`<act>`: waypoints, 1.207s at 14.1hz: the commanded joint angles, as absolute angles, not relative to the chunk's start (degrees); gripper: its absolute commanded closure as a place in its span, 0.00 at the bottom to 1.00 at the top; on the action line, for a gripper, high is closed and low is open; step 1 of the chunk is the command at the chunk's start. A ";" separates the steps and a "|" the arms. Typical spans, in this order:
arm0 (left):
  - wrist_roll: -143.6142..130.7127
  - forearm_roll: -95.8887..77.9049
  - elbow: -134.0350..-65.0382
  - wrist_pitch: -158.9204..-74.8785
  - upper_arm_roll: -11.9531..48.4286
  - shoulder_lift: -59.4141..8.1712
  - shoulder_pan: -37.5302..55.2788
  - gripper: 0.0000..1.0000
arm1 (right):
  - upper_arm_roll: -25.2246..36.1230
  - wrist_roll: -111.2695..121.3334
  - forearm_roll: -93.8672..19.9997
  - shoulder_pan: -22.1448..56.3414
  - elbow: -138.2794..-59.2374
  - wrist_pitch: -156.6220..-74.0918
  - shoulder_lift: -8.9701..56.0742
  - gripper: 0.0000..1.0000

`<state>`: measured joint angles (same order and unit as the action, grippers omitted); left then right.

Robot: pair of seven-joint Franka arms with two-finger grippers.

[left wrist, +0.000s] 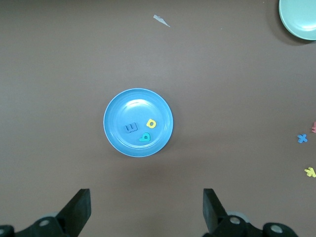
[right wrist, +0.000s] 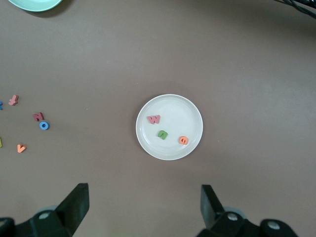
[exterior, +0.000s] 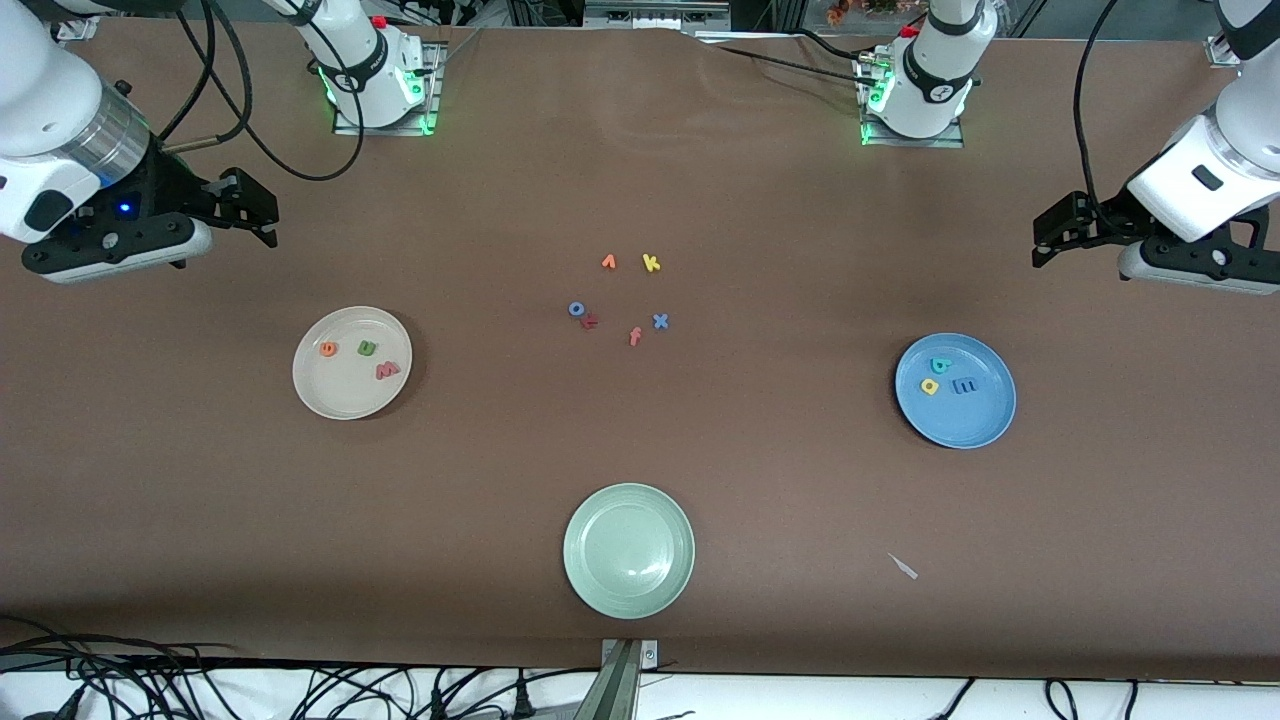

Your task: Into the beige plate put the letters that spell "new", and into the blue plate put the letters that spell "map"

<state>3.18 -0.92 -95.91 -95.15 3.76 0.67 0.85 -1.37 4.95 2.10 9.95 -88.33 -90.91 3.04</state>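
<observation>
The beige plate (exterior: 310, 395) lies toward the right arm's end of the table and holds the orange e (exterior: 328, 349), green n (exterior: 367, 348) and pink w (exterior: 387, 370). The blue plate (exterior: 975, 425) lies toward the left arm's end, with the teal p (exterior: 940, 366), yellow a (exterior: 930, 386) and blue m (exterior: 965, 385) in it. My right gripper (right wrist: 143, 192) hangs open and empty, high above bare cloth beside the beige plate (right wrist: 173, 106). Open and empty too, my left gripper (left wrist: 146, 197) is raised beside the blue plate (left wrist: 128, 106).
A pale green plate (exterior: 628, 550) sits near the front edge. Loose letters lie mid-table: yellow k (exterior: 651, 263), blue o (exterior: 577, 309), blue x (exterior: 660, 321), orange f (exterior: 635, 336), a dark red letter (exterior: 590, 321), another orange letter (exterior: 608, 262). A pale scrap (exterior: 903, 566) lies nearer the front camera than the blue plate.
</observation>
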 commanded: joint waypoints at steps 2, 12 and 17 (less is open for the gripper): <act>4.22 -1.49 -95.80 -94.13 3.34 1.23 1.14 0.00 | -0.45 5.36 1.94 9.23 -87.71 -89.91 2.81 0.00; 4.22 -1.49 -95.80 -94.13 3.34 1.23 1.14 0.00 | 0.35 5.36 -1.41 9.32 -88.59 -89.30 2.99 0.00; 4.31 -1.41 -95.80 -94.13 3.34 1.14 1.23 0.00 | 0.35 5.54 -1.49 9.32 -88.94 -89.38 2.81 0.00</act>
<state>3.18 -0.92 -95.91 -94.88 3.74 0.67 0.86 0.31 5.01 -0.22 9.75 -88.52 -89.51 3.42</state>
